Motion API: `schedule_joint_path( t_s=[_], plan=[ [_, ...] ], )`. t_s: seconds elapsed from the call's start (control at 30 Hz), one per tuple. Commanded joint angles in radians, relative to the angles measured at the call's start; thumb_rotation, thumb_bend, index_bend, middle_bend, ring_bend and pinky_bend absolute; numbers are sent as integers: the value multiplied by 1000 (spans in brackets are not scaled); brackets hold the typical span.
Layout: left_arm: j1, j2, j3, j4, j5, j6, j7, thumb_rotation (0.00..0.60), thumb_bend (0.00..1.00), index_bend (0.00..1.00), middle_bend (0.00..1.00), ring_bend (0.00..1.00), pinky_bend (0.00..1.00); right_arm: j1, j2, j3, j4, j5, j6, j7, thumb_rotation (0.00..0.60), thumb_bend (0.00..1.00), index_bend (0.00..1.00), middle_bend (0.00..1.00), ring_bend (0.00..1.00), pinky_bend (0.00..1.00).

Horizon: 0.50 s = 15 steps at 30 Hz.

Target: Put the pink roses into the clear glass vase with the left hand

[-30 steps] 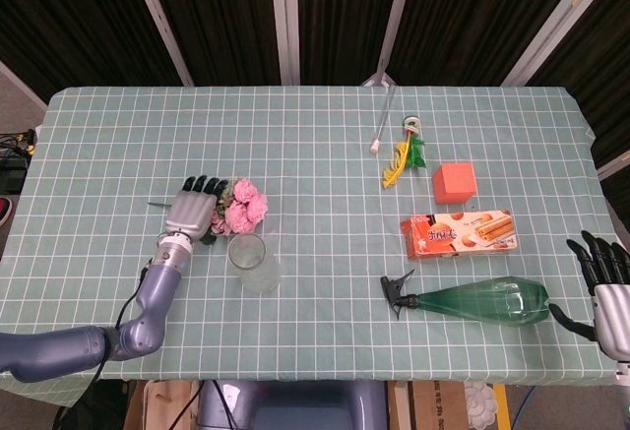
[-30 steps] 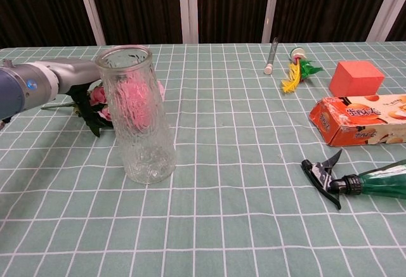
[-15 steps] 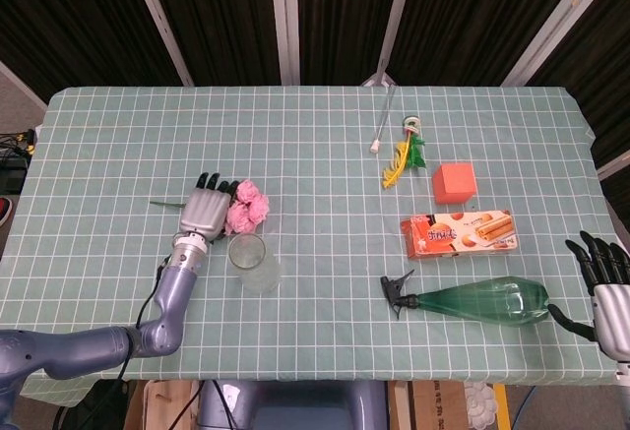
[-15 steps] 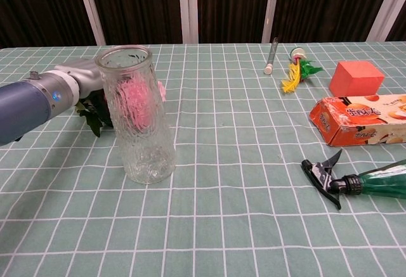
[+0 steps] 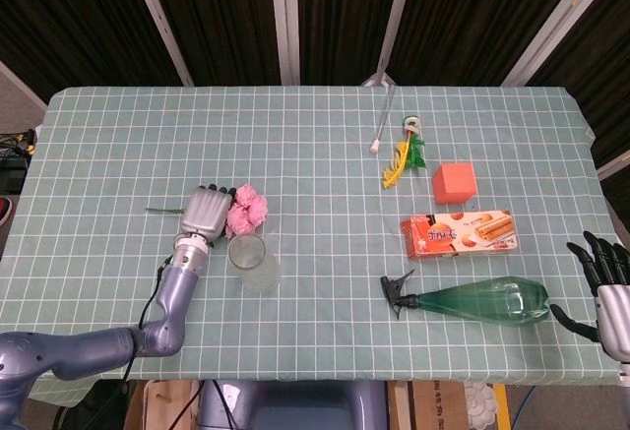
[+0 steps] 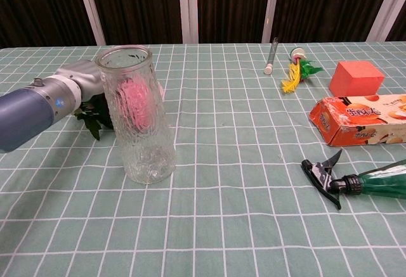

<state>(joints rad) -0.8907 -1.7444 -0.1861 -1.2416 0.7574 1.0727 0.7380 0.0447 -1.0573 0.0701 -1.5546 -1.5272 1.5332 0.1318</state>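
The left hand (image 5: 206, 211) is lying over the stems of the pink roses (image 5: 247, 210), fingers curled down on them. The roses are lying on the worktop (image 5: 315, 154), just behind the clear glass vase (image 5: 252, 263).

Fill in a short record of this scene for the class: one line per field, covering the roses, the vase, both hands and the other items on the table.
roses: pink roses lying on the table, beside the vase, not in it
vase: clear glass vase upright, nothing inside
left hand: left hand over the rose stems; grip cannot be told
right hand: right hand at the table's near right edge, fingers apart, holding nothing
other items: green spray bottle, biscuit box, red block
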Motion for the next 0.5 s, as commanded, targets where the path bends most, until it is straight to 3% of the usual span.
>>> schedule_joint_path(
  t_s=[0.03, 0.27, 0.5],
  plan=[
    [20, 1, -20, 5, 37, 2, -79, 600, 492, 332, 376, 333, 473, 0, 0, 0, 0, -1, 1, -1, 600, 210, 172, 46, 24, 0],
    [56, 99, -71, -133, 54, 23, -157, 600, 491, 327, 366, 333, 473, 3, 1, -4, -3, -3, -7, -4, 600, 209, 172, 46, 24, 0],
    [150, 302, -141, -353, 139, 59, -367, 600, 491, 321, 359, 328, 467, 2, 5, -8, -9, -12, -6, 1, 600, 209, 172, 46, 24, 0]
  ],
)
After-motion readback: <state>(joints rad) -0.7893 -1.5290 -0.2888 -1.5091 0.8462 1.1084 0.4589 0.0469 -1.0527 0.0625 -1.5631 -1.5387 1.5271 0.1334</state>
